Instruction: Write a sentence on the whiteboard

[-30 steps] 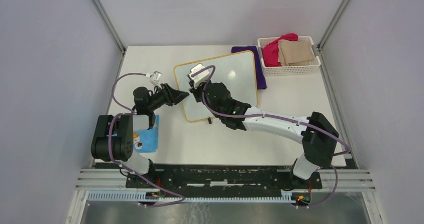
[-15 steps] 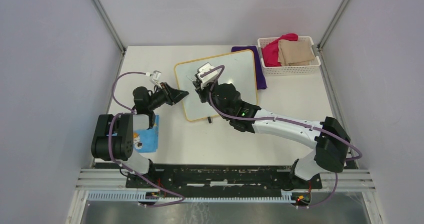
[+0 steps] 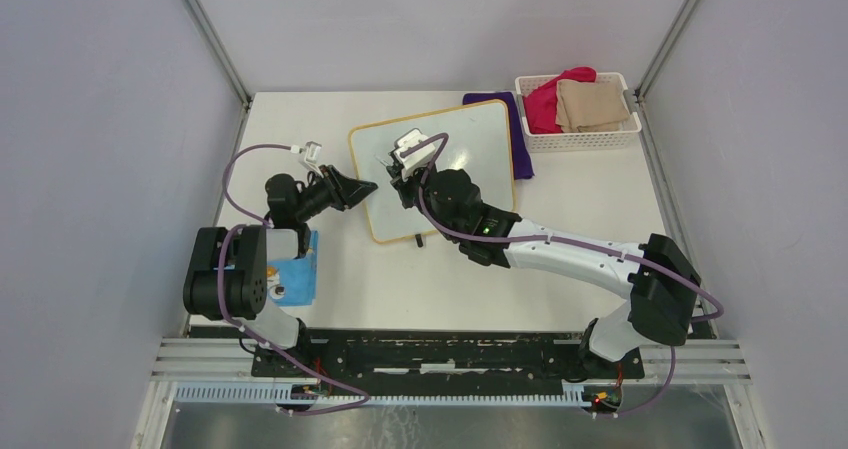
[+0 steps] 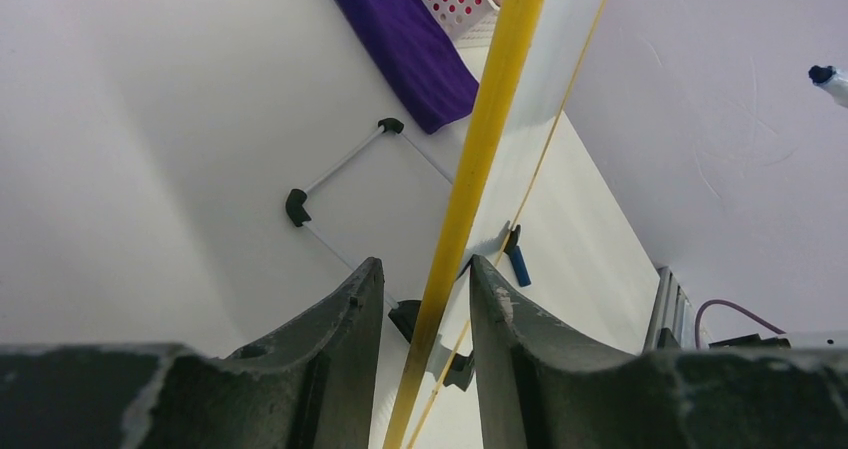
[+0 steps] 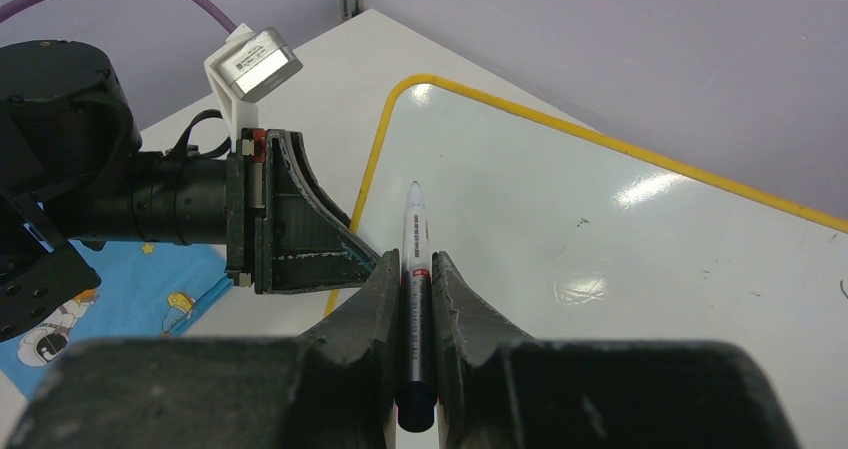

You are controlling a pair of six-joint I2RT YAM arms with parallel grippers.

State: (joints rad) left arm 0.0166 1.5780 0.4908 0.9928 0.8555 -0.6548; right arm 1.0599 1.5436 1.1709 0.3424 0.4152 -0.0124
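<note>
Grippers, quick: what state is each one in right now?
Left gripper: open, one finger on each side of the whiteboard edge, with a gap showing on one side.
Right gripper: closed on the marker.

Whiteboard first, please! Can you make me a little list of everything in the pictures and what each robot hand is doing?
whiteboard: in the middle, yellowish frame, no writing that I can see
marker: pinched in the right gripper, tip pointing at the board
right gripper: shut on the marker, over the board's left part
left gripper: jaws open, one on each side of the board's left edge
basket: far right corner, cloths inside
purple cloth: between board and basket
blue booklet: beside the left arm
</note>
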